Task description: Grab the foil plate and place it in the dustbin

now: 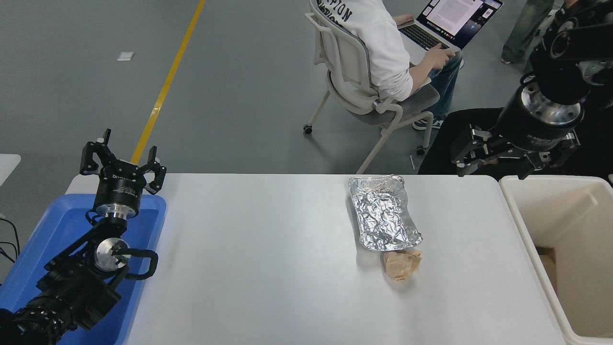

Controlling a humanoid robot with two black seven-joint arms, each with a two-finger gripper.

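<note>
One crinkled silver foil plate [384, 213] lies right of centre on the white table [249, 268], apart from the cream plastic dustbin [531, 239] at right. Right gripper [512, 160] hovers upper right, jaws wide; left gripper [122, 160] parked lower left, jaws spread.

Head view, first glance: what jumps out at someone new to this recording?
The shiny crinkled foil plate lies right of the white table's centre, a crumpled tan paper ball at its near end. The cream dustbin stands at the right edge, the right claw open, raised beyond the table's far right corner. The left claw is parked open over the blue tray; beyond the table a person sits typing on a laptop.
</note>
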